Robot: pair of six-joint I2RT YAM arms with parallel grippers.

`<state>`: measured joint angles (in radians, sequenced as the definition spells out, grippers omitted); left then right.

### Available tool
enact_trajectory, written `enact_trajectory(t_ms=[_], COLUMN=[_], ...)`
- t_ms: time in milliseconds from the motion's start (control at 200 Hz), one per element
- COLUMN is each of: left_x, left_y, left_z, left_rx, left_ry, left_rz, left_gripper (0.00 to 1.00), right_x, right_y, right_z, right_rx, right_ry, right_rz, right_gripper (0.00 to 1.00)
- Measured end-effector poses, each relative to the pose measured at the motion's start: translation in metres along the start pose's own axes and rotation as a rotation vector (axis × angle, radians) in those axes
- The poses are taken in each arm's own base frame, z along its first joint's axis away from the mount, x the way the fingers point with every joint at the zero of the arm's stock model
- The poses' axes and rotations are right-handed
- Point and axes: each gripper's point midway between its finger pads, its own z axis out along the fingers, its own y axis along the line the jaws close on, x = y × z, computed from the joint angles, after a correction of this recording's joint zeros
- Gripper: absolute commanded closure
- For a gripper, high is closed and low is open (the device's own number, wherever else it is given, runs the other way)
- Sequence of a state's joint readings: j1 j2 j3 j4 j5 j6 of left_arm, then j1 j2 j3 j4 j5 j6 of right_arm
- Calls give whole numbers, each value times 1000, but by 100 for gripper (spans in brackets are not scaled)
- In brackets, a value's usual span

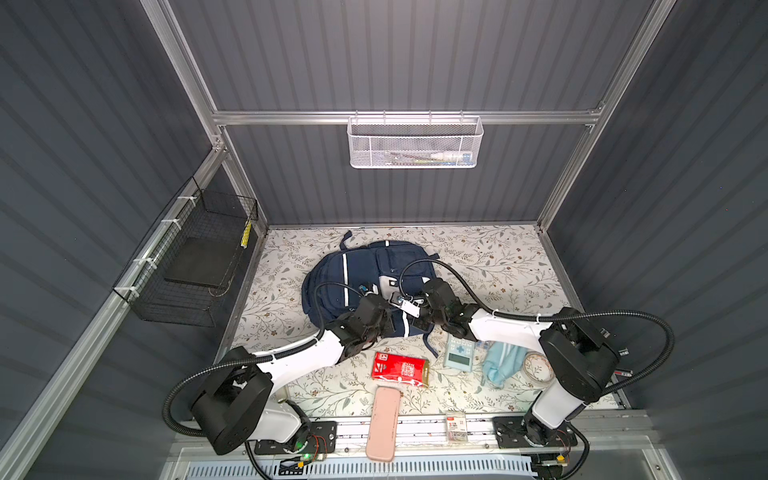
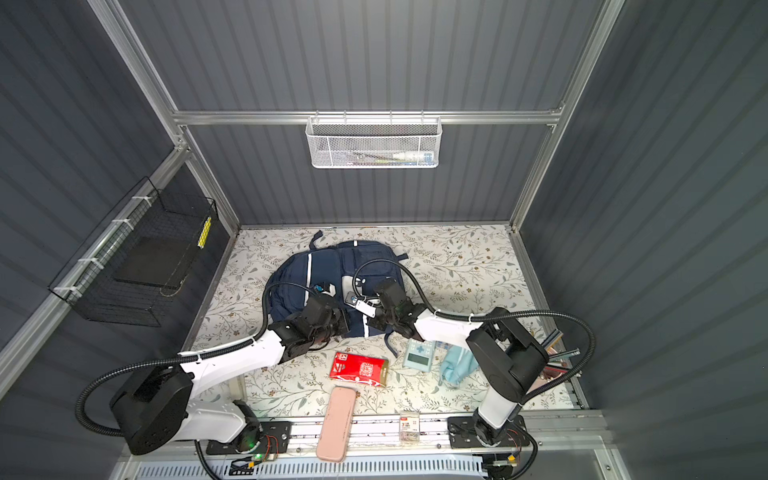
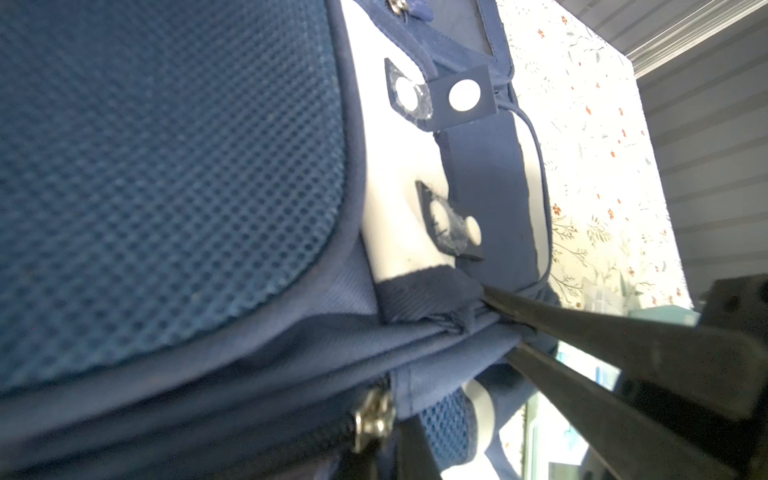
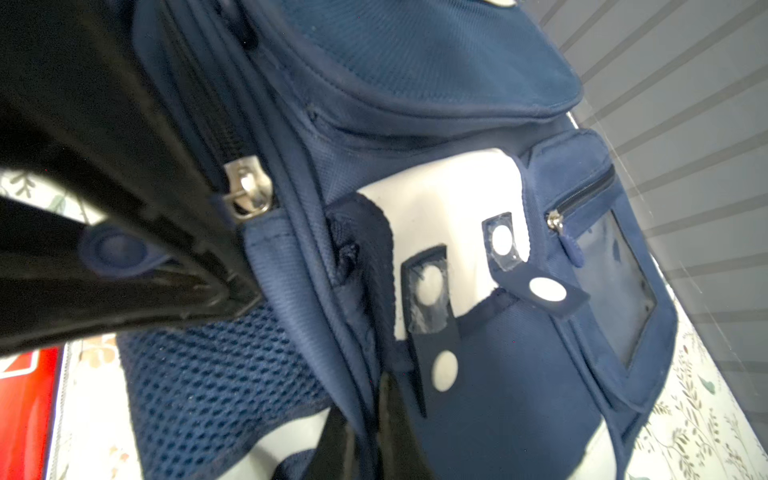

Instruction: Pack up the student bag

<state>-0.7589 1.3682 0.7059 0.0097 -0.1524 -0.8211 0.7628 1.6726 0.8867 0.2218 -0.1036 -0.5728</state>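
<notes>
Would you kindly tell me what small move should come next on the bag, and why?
Probably the right tool should draw the pull along the zip while the left tool braces the bag. The right tool is shut on the blue pull beside the slider, the left is shut on a bag seam, and the zip looks closed.

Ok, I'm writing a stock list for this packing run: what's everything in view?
student bag: one, navy, table centre
packet: one, red, before the bag
case: one, pink, front edge
screen device: one, pale blue, right of packet
pouch: one, light blue, beside device
tape roll: one, clear, right of pouch
small packet: one, clear, front rail
mesh basket: one, white, back rail
wire basket: one, black, left wall
left hand: black, shut on bag fabric
right hand: black, shut on zip pull
</notes>
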Motion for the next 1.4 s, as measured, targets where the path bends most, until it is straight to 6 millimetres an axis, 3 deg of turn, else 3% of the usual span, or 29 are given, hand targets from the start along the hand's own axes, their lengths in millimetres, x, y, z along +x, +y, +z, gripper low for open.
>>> enact_trajectory(t_ms=[170, 405, 580, 815, 1001, 1066, 1121, 1236, 1321, 1401], left_x=[-12, -22, -40, -44, -47, -46, -37, -12, 0, -2], left_y=[16, 27, 53, 59, 45, 34, 20, -1, -11, -18], left_z=[-10, -30, -45, -58, -75, -75, -70, -55, -47, -45], left_rx=[72, 65, 67, 56, 125, 164, 173, 163, 170, 181], left_ry=[43, 50, 51, 65, 47, 49, 67, 122, 164, 160], left_rz=[-82, -55, -93, -32, -9, -20, -4, 31, 32, 15], left_gripper=[100, 100, 100, 100, 100, 100, 100, 100, 100, 100], right_x=[-10, -16, -21, -25, -26, -25, -19, 12, 28, 18], right_y=[3, 3, 1, -4, -19, -27, -32, -40, -30, -10], right_z=[0, 0, -4, -5, -13, -17, -18, -23, -32, -34], right_rx=[-2, -1, 7, 23, 28, 41, 50, 110, 138, 128], right_ry=[-44, -76, -109, -126, -159, -161, -144, -59, -21, -35], right_rz=[-17, -33, -43, -80, -64, -57, -41, 8, 0, -54], right_gripper=[100, 100, 100, 100, 99, 91, 76, 49, 41, 40])
